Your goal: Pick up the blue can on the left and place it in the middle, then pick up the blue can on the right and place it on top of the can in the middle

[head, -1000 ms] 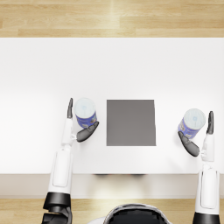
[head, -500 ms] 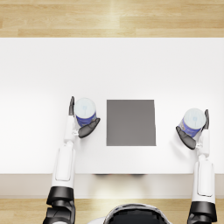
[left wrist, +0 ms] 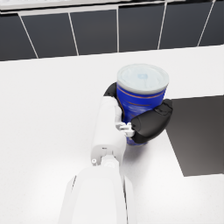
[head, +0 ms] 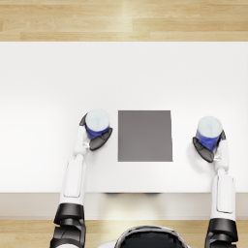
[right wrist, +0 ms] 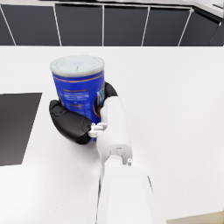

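Blue cans [head: 98,123] [head: 209,131] stand gripped by left hand [head: 99,139] and right hand [head: 204,149], flanking dark mat [head: 145,135].

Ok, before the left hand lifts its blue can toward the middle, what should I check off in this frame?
1. Left hand wrapped around the left blue cylindrical can with the pale lid: ok.
2. Left can upright: ok.
3. Dark grey square mat in the middle of the white table free of objects: ok.
4. Right hand around the right blue can with the pale lid, can upright: ok.
5. Grip firm enough to lift: cannot tell.
6. Left can off the table yet: cannot tell.
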